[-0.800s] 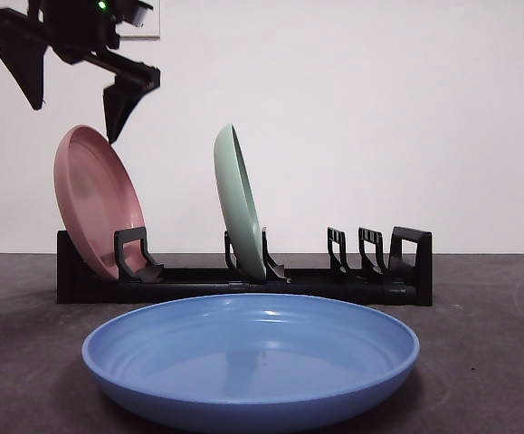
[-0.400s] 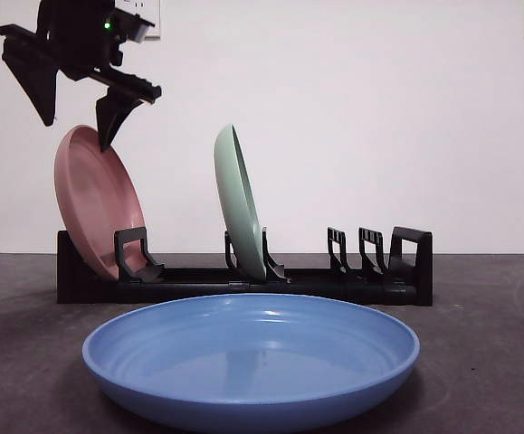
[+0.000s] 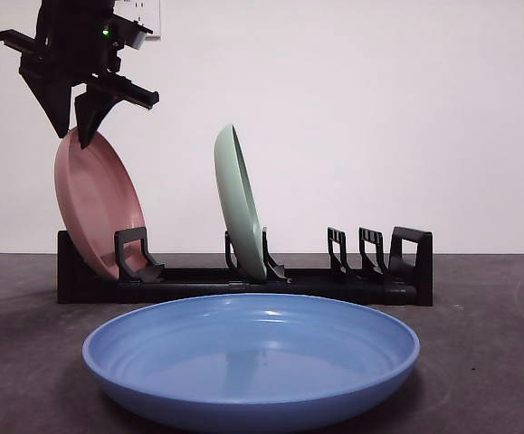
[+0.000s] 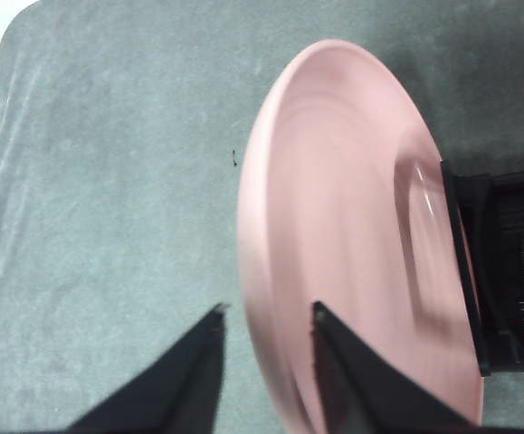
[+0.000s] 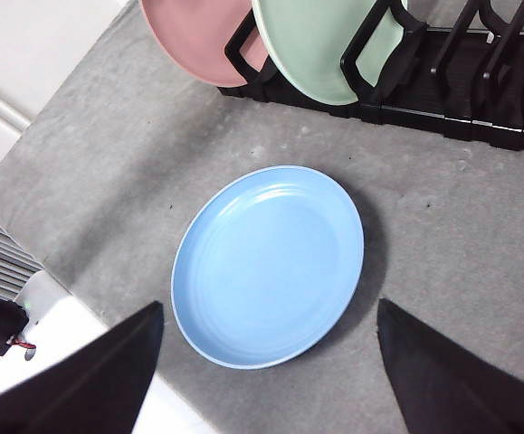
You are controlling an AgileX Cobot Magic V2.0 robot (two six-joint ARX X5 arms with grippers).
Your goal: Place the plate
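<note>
Upper left of the front view: the left pincer [image 3: 71, 136] hangs at the top rim of the pink plate [image 3: 99, 203], jaws a little apart, rim not gripped. The plate leans in the rack's [image 3: 243, 280] left end slot — a green plate [image 3: 239, 203] stands mid-rack. A blue plate [image 3: 251, 357] lies on the worktop [image 3: 479, 362]. The right pincer [image 5: 266, 380] hovers high, spread wide.

Even, soft light fills the front view; the white wall is bright and flat. The glossy blue round plate [image 3: 251, 360] carries pale sheen in its bowl and drops a dark shadow at 6 o'clock. The black gripper [image 3: 73, 127] at 10 o'clock is a silhouette. In the left wrist view the pink round plate [image 4: 352, 235] is mostly sharp, the gripper fingers smeared with blur.
</note>
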